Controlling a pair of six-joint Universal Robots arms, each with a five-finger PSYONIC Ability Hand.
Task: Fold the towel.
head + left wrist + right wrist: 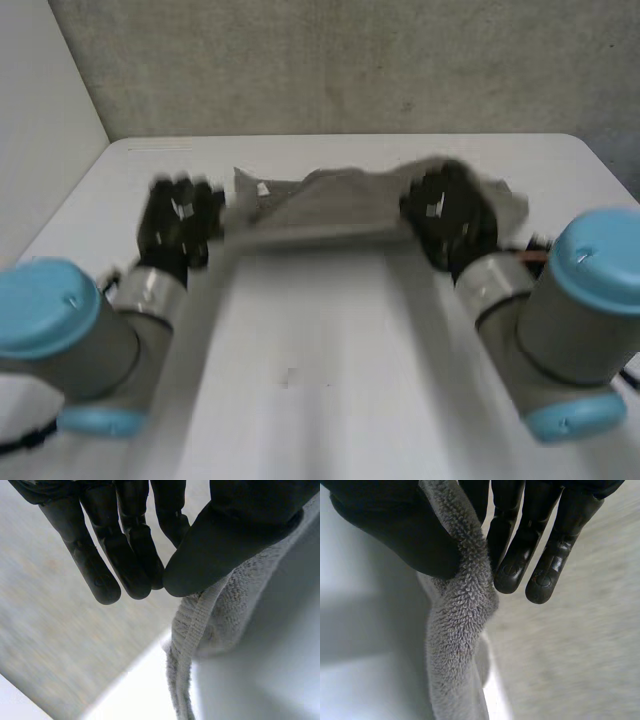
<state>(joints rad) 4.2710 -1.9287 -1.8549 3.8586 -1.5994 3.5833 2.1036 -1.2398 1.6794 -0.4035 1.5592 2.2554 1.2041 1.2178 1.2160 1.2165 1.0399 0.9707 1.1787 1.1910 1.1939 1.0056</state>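
A: Towel [320, 205], where?
B: Strung btw both hands, over far part of the white surface [320, 380].
A: Left hand [178, 225]?
B: Thumb + fingers pinch the hemmed edge at its end.
A: Right hand [450, 222]?
B: Pinching the other end; cloth hangs below it.

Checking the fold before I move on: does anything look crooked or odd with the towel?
Slightly. The towel is stretched out between the left hand and the right hand, each pinching one end. Its far edge runs uneven, with a flap poking up near the left hand. No tear or stain is visible.
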